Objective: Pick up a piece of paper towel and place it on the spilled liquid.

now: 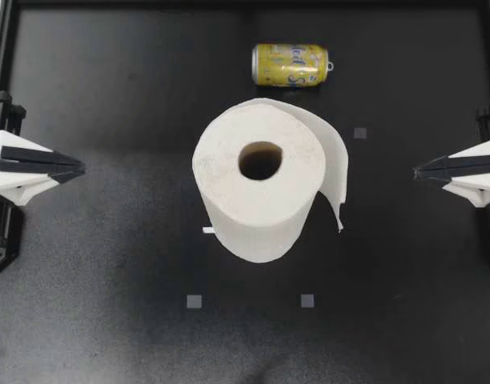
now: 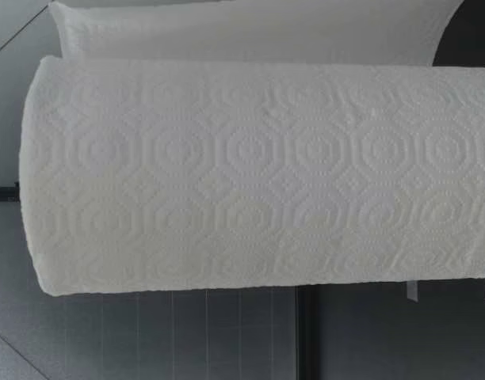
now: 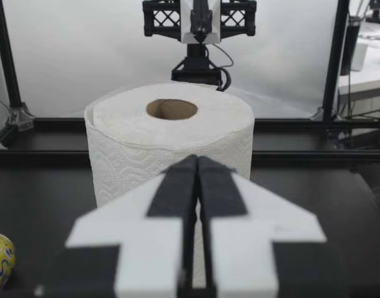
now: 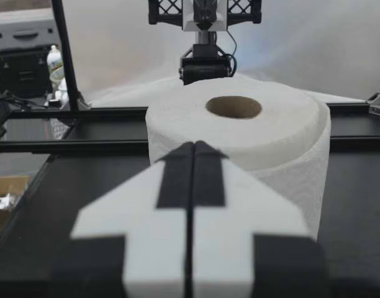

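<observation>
Black table [image 1: 101,320]: paper towel roll [image 1: 257,188] upright at centre, loose sheet [image 1: 335,156] flaring toward right gripper [image 1: 419,170]. Left gripper [image 1: 78,168] and right both clenched, empty, well apart from roll. No spill visible near yellow can [image 1: 291,64] lying on side. Risk: unbraced roll likely topples when sheet tugged.

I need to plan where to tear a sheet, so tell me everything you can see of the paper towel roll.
The paper towel roll is white, soft-looking paper embossed with ringed octagon patterns, wound thick around a brown cardboard core. It stands upright on end at the middle of the black table. One loose sheet curves out on my right arm's side. Only the table touches it.
</observation>
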